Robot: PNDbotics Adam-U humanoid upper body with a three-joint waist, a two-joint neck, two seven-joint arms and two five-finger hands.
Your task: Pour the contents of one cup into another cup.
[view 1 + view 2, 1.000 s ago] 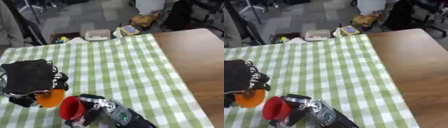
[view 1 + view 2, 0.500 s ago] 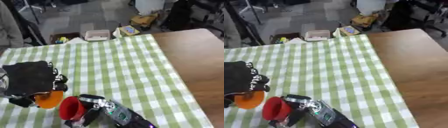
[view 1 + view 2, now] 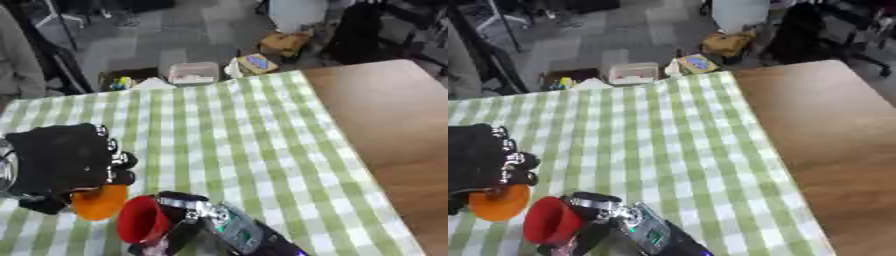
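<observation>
Orange cup (image 3: pixel 98 202) sits low at the left of the green-checked tablecloth (image 3: pixel 227 140), its mouth turned toward the camera, with the left hand (image 3: pixel 66 160) curled over its top and holding it. Just beside it, rim nearly touching rim, the red cup (image 3: pixel 142 220) is tipped with its open mouth toward the orange one; the right hand (image 3: pixel 188 225) is wrapped round its far side, coming up from the lower edge. Neither cup's contents can be made out. My read is that the pour is underway or about to start. To do it well, keep the orange rim over the red mouth, hold the red cup's mouth more upward, and tip slowly. Bare wooden table (image 3: pixel 385 115) lies well apart to the right
</observation>
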